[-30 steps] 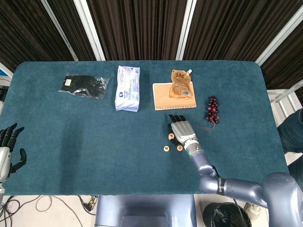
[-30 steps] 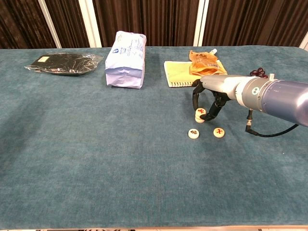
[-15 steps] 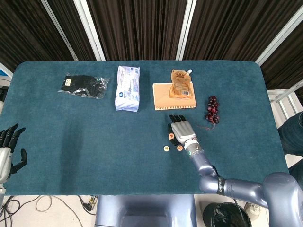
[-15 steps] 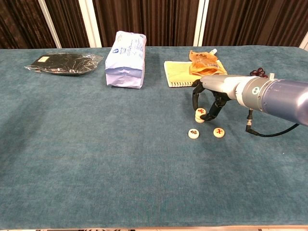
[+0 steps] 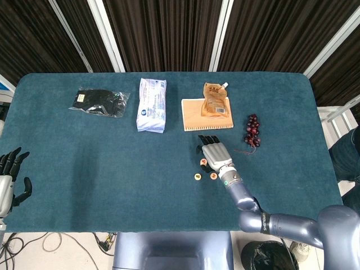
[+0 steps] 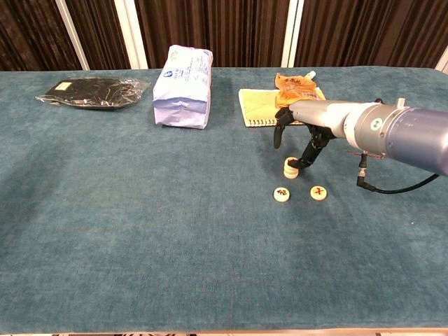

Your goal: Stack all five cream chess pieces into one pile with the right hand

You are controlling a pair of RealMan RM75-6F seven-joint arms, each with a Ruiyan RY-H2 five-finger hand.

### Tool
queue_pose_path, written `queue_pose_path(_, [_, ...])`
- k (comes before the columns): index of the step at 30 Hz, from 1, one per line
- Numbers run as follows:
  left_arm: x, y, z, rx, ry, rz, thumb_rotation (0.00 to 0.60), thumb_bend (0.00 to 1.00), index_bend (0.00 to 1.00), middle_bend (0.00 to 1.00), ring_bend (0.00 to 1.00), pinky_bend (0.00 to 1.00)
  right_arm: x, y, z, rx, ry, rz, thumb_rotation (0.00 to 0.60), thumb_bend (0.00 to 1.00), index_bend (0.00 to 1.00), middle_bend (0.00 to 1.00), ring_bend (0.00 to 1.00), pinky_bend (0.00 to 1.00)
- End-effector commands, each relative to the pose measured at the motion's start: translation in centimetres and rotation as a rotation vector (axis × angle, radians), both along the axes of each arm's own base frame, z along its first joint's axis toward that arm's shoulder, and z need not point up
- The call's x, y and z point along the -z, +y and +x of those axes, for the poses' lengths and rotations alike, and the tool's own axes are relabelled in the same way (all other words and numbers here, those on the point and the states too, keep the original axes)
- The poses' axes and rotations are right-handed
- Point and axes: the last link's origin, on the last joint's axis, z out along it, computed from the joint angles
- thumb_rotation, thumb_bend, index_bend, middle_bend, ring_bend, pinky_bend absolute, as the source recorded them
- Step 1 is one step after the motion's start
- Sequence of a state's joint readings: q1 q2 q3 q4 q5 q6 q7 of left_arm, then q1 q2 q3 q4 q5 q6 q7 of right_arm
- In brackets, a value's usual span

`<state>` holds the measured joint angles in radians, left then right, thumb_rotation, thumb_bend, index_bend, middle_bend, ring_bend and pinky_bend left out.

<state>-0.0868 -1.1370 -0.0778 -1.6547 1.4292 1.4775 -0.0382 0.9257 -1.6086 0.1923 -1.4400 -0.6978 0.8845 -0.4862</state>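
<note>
The left hand (image 5: 10, 174) sits at the far left edge of the desk (image 6: 140, 231), fingers spread, holding nothing. Near the middle, the right hand (image 6: 297, 136) reaches down over a small stack of cream pieces (image 6: 290, 167); it does not pinch the stack. Two more cream pieces (image 6: 281, 194) (image 6: 318, 191) lie flat just in front.

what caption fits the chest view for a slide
Right hand over a short pile of cream chess pieces, two loose pieces nearby on the blue table.
</note>
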Motion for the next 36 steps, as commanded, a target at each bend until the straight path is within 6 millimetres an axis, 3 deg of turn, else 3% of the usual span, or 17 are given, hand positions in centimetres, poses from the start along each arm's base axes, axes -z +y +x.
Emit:
queue_pose_path(1, [0.0,0.0,0.0,0.002,0.0,-0.001,0.6,0.62,0.13,0.0,0.0,0.0,-1.1,0.3,0.5,-0.024,-0.011,-0.016,0.6,0.41,0.35,0.0,0.0,0.0])
queue_pose_path(9, [0.0,0.0,0.1,0.001,-0.004,-0.001,0.6,0.62,0.13,0.0,0.0,0.0,-3.3,3.3,0.2,-0.1,-0.018,-0.02,0.6,0.41,0.34,0.0,0.0,0.0])
queue_pose_path(16, [0.0,-0.1,0.0,-0.002,-0.003,0.001,0.6,0.62,0.13,0.0,0.0,0.0,-2.6,5.8,-0.6,-0.166,-0.002,-0.007,0.6,0.41,0.34,0.0,0.0,0.0])
queue_pose_path(29, [0.0,0.0,0.0,-0.002,-0.003,-0.002,0.6,0.62,0.13,0.0,0.0,0.0,-2.2,6.7,-1.7,-0.181,-0.031,-0.04,0.6,0.41,0.34,0.0,0.0,0.0])
queue_pose_path(36, [0.0,0.0,0.0,-0.004,-0.002,0.001,0.6,0.62,0.14,0.0,0.0,0.0,-0.7,7.0,-1.5,-0.189,-0.042,-0.013,0.6,0.41,0.34,0.0,0.0,0.0])
